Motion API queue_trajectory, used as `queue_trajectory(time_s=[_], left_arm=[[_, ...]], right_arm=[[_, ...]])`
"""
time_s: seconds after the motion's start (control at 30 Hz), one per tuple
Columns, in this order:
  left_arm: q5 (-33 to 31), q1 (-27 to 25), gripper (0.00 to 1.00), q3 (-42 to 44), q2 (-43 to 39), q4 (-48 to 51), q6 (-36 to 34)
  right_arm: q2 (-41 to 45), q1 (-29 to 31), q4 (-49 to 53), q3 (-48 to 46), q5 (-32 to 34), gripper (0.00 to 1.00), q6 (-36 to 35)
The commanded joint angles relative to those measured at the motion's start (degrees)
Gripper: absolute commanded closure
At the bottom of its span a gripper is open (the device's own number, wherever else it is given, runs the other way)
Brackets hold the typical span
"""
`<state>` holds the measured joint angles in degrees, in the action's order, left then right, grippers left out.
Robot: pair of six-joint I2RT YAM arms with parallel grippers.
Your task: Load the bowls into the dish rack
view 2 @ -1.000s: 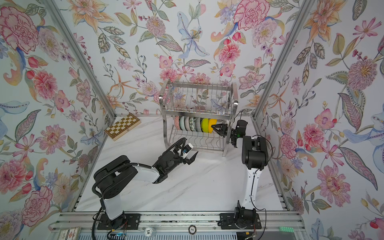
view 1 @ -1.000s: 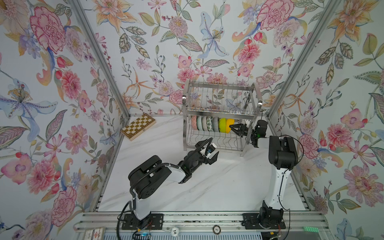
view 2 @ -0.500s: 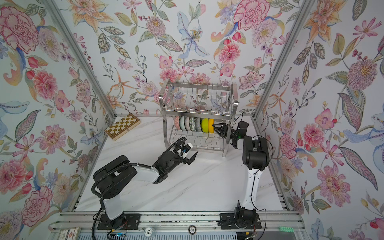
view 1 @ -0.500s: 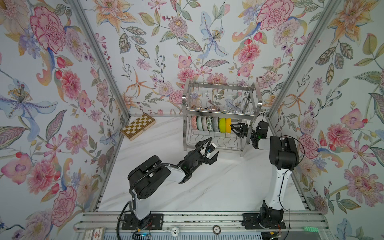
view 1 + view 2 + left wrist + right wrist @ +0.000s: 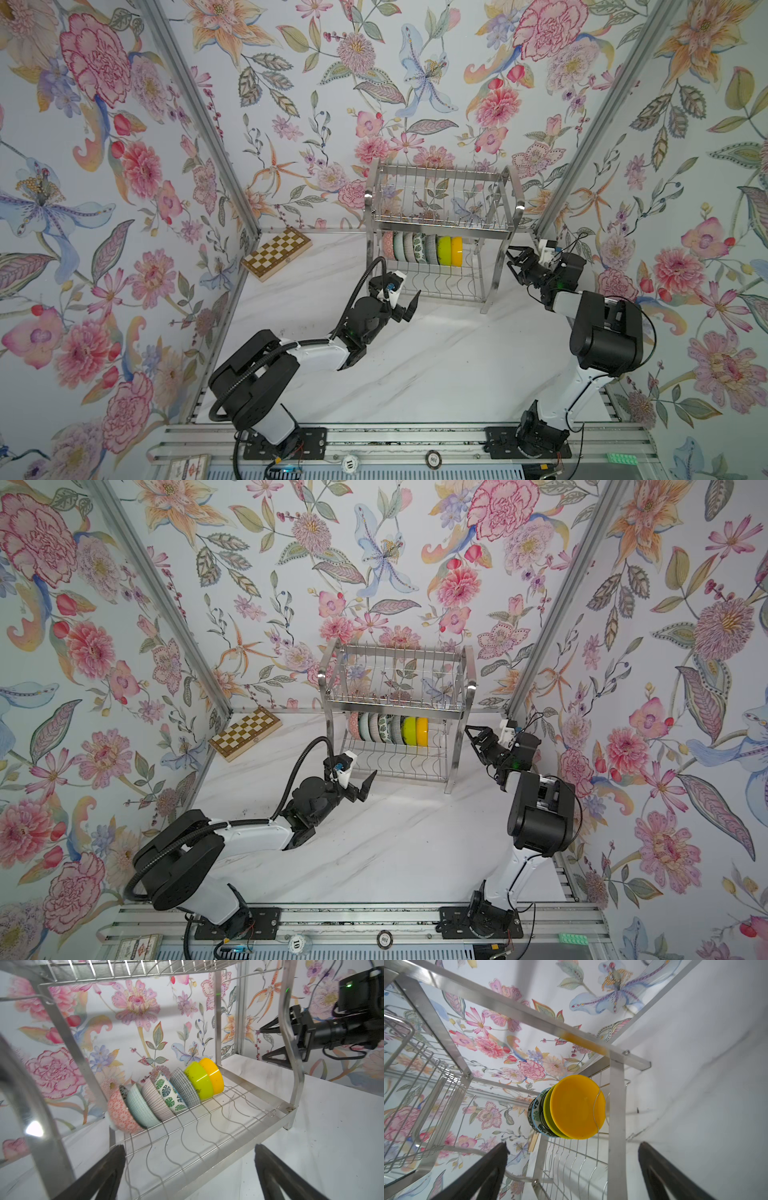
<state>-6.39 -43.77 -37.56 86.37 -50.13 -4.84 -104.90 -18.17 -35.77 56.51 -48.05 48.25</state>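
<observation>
Backing clear of the glossy orange-yellow bowl (image 5: 457,251), the right gripper (image 5: 510,259) has spread its black jaws, empty. Seven round bowls (image 5: 419,249) stand on edge in the shiny wire dish rack's (image 5: 440,226) lower tier. Level with that tier, the left gripper (image 5: 189,1147) hovers with its jaws apart.

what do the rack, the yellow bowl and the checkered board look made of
Rack: polished steel, judging by mirror-like bars and thin wire. Yellow bowl: glossy plastic or glazed ceramic; plain colour, sharp highlight. Board: seemingly wood, tan and pale squares.

The bowls (image 5: 422,249) blocked the left of the lower shelf in the dish rack (image 5: 440,226). Its right part was free.
</observation>
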Motion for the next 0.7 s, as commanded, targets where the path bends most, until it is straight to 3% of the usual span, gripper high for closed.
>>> queue_trajectory(time_s=[0.0,0.13,0.23,0.3,0.4,0.57,0.63,0.67], left_arm=[[-9.2,4.2,0.01,0.2,-8.0,12.7,5.1],[-24.8,14.7,0.01,-3.1,-13.3,28.3,7.4],[-31.4,24.9,0.01,-1.4,-14.0,27.0,6.3],[-32.2,31.8,0.01,0.5,-13.2,24.6,7.1],[-32.8,37.5,0.01,2.6,-9.1,20.4,6.9],[-31.1,40.5,0.01,2.8,-1.7,19.6,8.9],[-28.7,40.6,0.01,5.6,-0.9,14.3,8.7],[-27.6,40.6,0.01,7.0,-0.7,11.6,9.1]], right_arm=[[7.0,-0.4,13.9,-1.5,12.1,0.01,-10.5],[15.4,1.5,23.1,-4.6,30.6,0.01,-19.6],[20.0,3.3,23.0,-9.5,41.5,0.01,-22.6],[22.0,4.5,22.0,-12.9,47.3,0.01,-25.1],[24.2,7.0,18.1,-18.5,54.1,0.01,-29.5],[26.2,10.7,2.3,-30.7,60.7,0.01,-35.2],[25.7,11.2,-4.5,-34.1,60.8,0.01,-36.0],[26.6,11.5,-2.7,-33.9,60.6,0.01,-36.6]])
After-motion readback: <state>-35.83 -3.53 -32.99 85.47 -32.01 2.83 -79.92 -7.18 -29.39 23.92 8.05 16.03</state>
